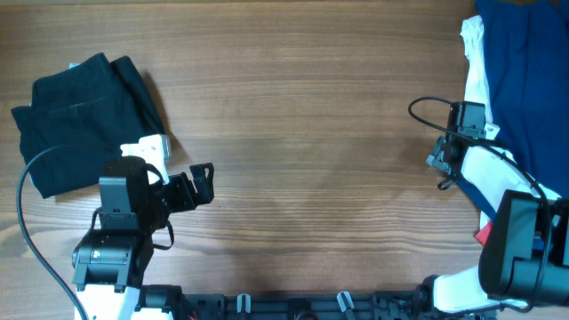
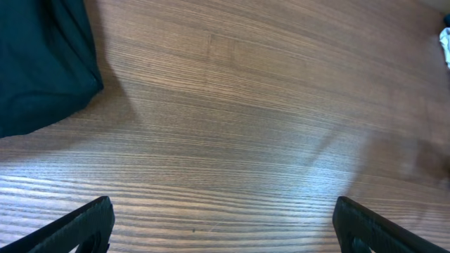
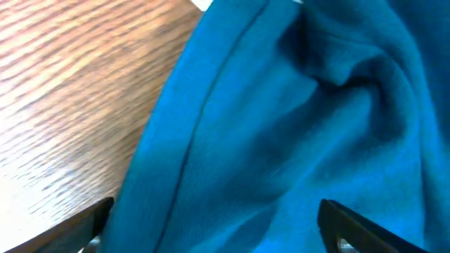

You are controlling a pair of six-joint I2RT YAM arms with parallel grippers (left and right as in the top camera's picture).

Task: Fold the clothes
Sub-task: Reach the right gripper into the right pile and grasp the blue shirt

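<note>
**STATION STATE: BOTH GRIPPERS APART**

Left gripper [image 2: 221,225]: fingers wide apart over bare wood-grain table [image 1: 311,107]. One folded black garment [image 1: 80,116] lies ahead to its left, not touching it.

Right gripper [image 3: 214,218]: fingers apart, with one blue shirt [image 3: 281,126] directly beneath and between them. One white garment [image 1: 477,71] lies ahead of it and one red scrap [image 1: 483,234] behind it.

Cloth items counted: four.

1 black garment [image 1: 76,116], 1 blue shirt [image 1: 533,80], 1 white garment [image 1: 476,69], 1 red cloth edge [image 1: 483,234], 2 arms: left arm [image 1: 120,222], right arm [image 1: 520,244], 1 counter [image 1: 302,116]
</note>
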